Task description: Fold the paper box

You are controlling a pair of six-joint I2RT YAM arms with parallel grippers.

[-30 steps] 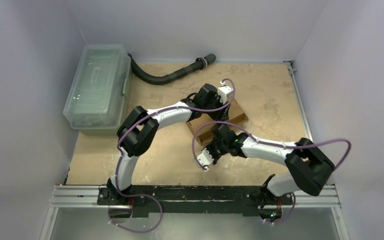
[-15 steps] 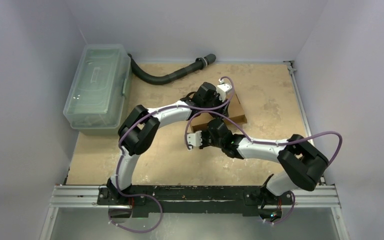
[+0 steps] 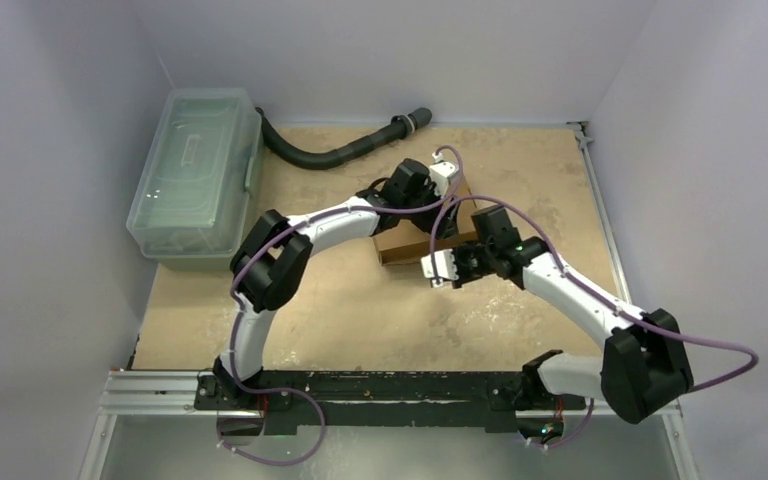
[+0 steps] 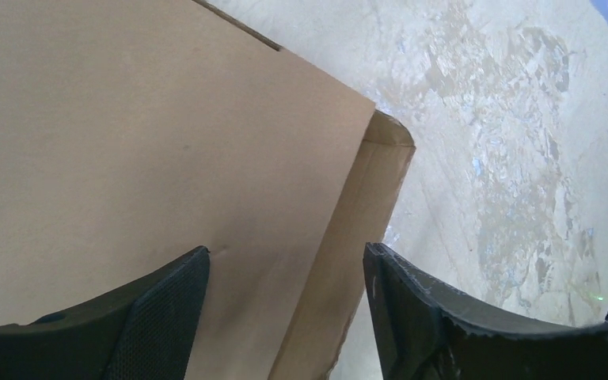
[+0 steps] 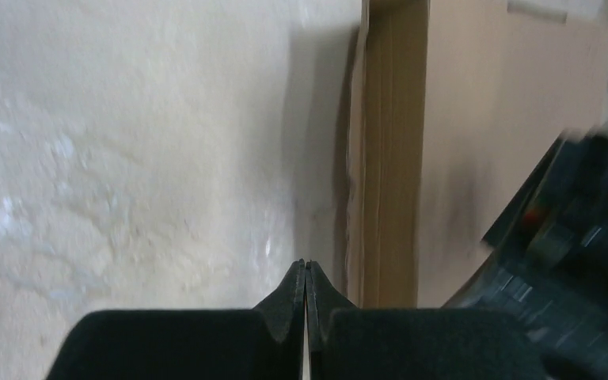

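The paper box (image 3: 405, 243) is a shallow brown cardboard box near the table's middle, mostly hidden under both wrists. My left gripper (image 3: 438, 200) hovers over its near side. In the left wrist view the left gripper (image 4: 285, 265) is open and empty, straddling the edge where the flat lid (image 4: 127, 134) meets a side wall (image 4: 368, 206). My right gripper (image 3: 447, 268) is at the box's near edge. In the right wrist view the right gripper (image 5: 306, 267) is shut and empty, just beside the box's side wall (image 5: 396, 158).
A clear plastic lidded bin (image 3: 195, 175) stands at the back left. A black hose (image 3: 345, 150) lies along the back. A metal rail (image 3: 400, 390) carries the arm bases at the near edge. The left arm's dark wrist (image 5: 570, 229) crowds the right wrist view.
My right arm swung its elbow out to the right and brought its shut gripper from the box's near-left side to its near edge. My left gripper shifted slightly farther back.
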